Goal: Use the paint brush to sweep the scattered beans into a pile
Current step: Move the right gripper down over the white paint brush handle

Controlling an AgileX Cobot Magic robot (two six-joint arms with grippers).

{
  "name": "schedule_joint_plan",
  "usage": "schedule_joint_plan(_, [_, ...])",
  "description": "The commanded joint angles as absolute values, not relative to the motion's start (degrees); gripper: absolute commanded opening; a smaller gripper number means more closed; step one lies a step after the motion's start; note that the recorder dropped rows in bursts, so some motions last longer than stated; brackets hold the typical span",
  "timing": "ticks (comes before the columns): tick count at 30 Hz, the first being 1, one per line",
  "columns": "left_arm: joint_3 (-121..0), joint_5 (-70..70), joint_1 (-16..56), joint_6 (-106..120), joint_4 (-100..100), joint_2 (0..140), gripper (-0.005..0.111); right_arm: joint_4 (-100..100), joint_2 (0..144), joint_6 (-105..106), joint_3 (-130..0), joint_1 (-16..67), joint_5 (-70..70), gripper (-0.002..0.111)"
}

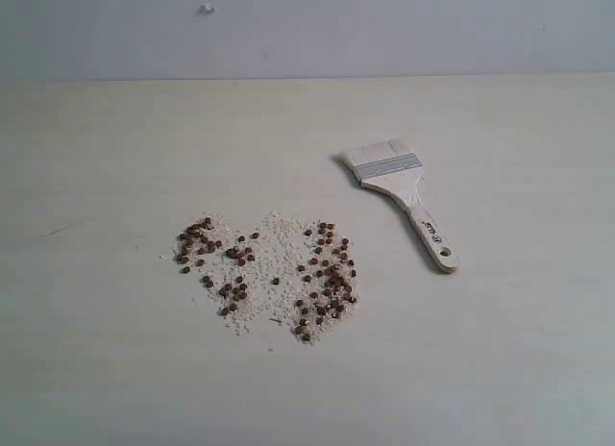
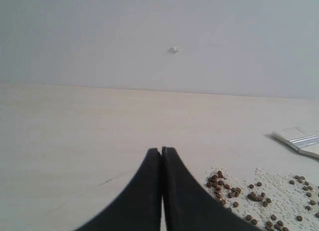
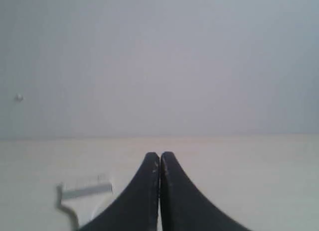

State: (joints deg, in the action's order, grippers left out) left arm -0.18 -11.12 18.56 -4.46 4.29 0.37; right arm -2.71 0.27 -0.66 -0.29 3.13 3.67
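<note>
The left tool and right tool, both black, are pinched closed on nothing. Nearest on the pale woodgrain desk, tiny round reddish-brown beans lie scattered over fine off-white crumbs. Beyond them to the right, not touching, the paint brush lies flat and diagonal. Its holed wooden handle points near-right, and its silver band and cream bristles point far-left.

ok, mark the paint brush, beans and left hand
paint brush (image 1: 405, 190), exterior view, wide part of the handle.
beans (image 1: 332, 279), exterior view, dense cluster nearest the brush.
left hand (image 2: 161, 150), left wrist view, between the shut fingertips.
</note>
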Motion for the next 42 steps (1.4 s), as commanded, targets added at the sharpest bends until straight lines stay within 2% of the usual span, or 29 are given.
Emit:
schedule_joint_plan(1, [0.0,-11.1,18.9,-4.6,4.3,0.0,0.000,-3.3,0.0,-1.9,0.0,2.9,-15.2,0.000])
schedule_joint_plan(4, [0.0,-11.1,18.9,-4.6,4.3,0.0,0.000,-4.1,0.0,-17.6,0.0,2.9,-28.2,0.000])
schedule_joint_plan(7, [0.0,-11.1,18.9,-4.6,4.3,0.0,0.000,-3.0,0.6,-27.5,-2.1,2.9,-29.9,0.000])
schedule_joint_plan(10, [0.0,-11.1,18.9,-4.6,4.3,0.0,0.000,-1.1,12.7,-24.0,-16.0,2.9,-14.8,0.000])
schedule_joint_plan(17, [0.0,-11.1,18.9,-4.6,4.3,0.0,0.000,-1.1,56.4,0.5,-55.5,2.9,37.2,0.000])
schedule_joint_plan(23, [0.0,-11.1,18.9,-4.6,4.3,0.0,0.000,-1.0,76.0,2.4,-67.3,3.8,59.0,0.000])
schedule_joint_plan(33, [0.0,-11.1,18.9,-4.6,4.3,0.0,0.000,-0.9,93.8,2.4,-70.8,12.1,59.6,0.000])
schedule_joint_plan(42, [0.0,-11.1,18.9,-4.6,4.3,0.0,0.000,-1.3,102.8,2.5,-76.1,13.7,57.9,0.000])
